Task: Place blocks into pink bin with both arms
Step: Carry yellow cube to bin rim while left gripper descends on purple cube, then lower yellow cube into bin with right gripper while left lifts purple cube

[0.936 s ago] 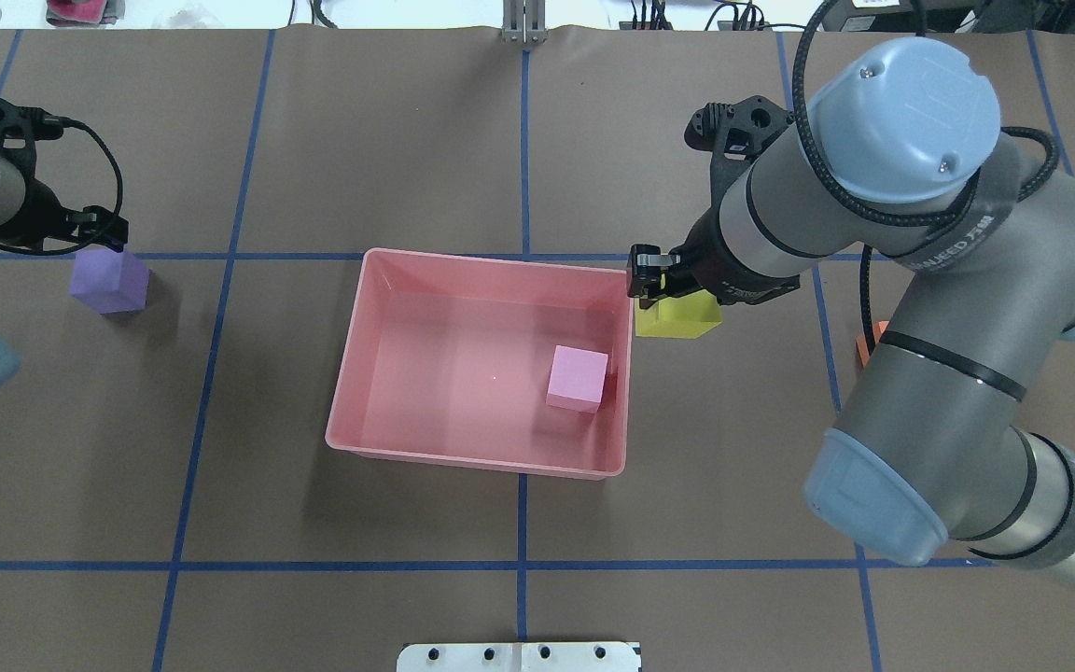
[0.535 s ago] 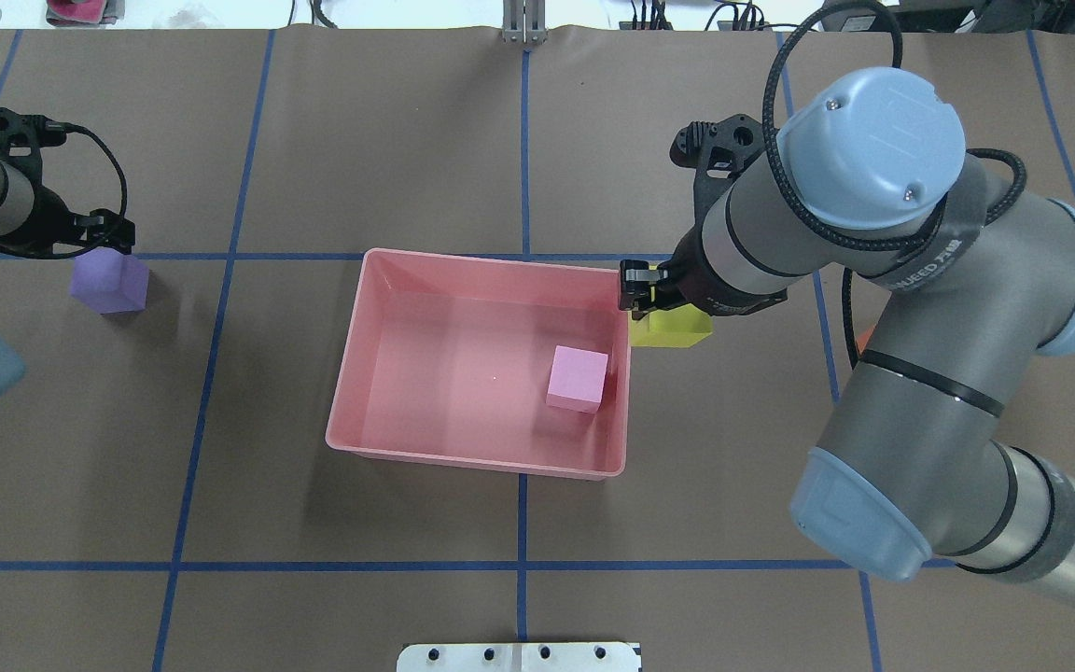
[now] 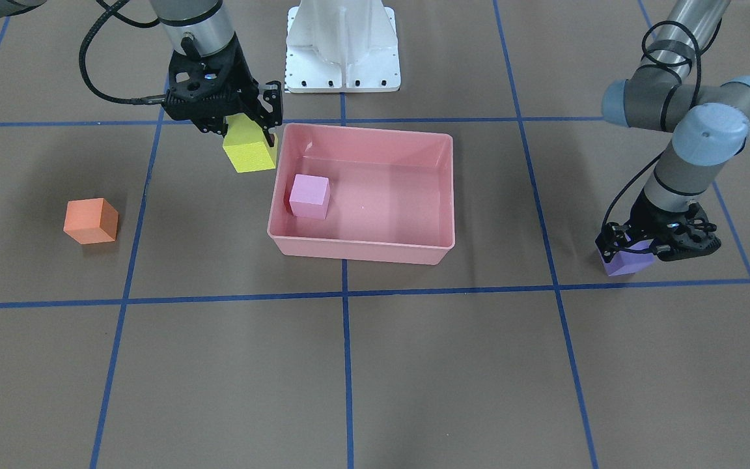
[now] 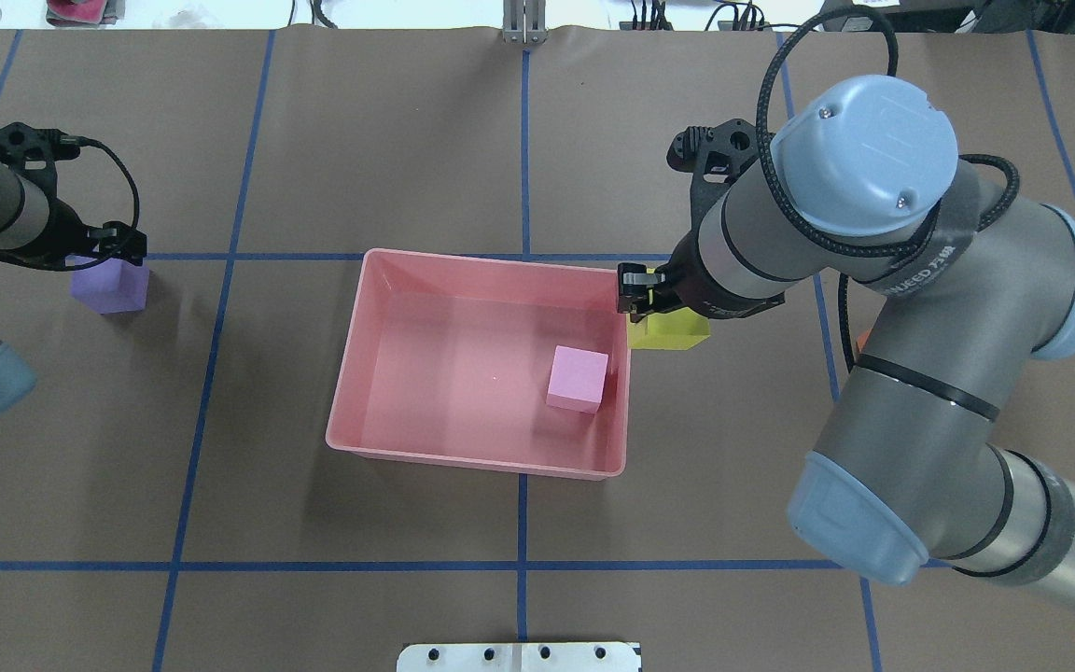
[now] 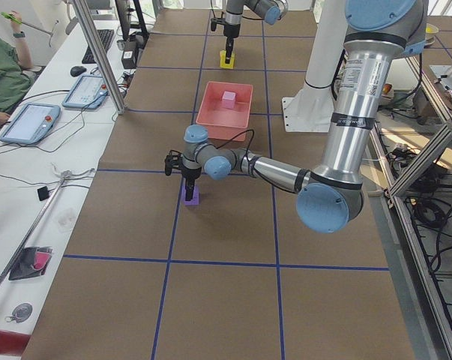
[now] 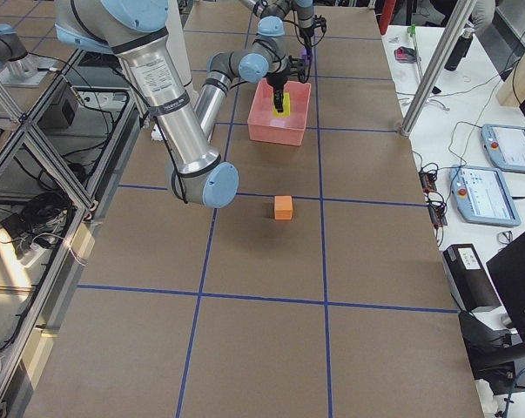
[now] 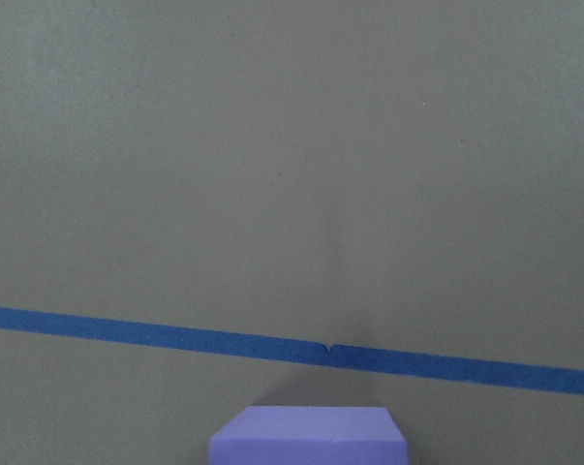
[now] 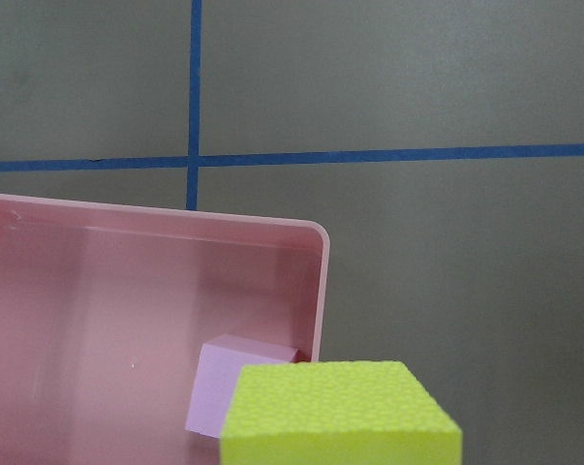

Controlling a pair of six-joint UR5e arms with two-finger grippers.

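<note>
The right tool (image 3: 249, 132) is clenching the yellow block (image 3: 250, 155) from above, with one finger on each side of it. This block is hanging just outside the pink bin (image 3: 362, 251), beside the bin's wall on the robot's right and near the middle of that wall. In the right side view the block is appearing raised over the worktop (image 3: 414, 365), well above the bin's rim. In the right wrist view its top is showing at the lower edge, next to the wall of the bin.

The light pink block (image 3: 310, 195) is lying inside the bin, on the floor of it, close to that same wall.

The left tool (image 3: 642, 251) is pointing straight down, right over the purple block (image 3: 624, 264). This block is sitting on the worktop, well apart from the bin, beside a blue tape line (image 3: 674, 283). The black fingers are covering the top part of the block, and they are released, not pressing on it.

The orange block (image 3: 91, 221) is resting alone on the worktop at the robot's right, well apart from the bin and from both tools.
</note>
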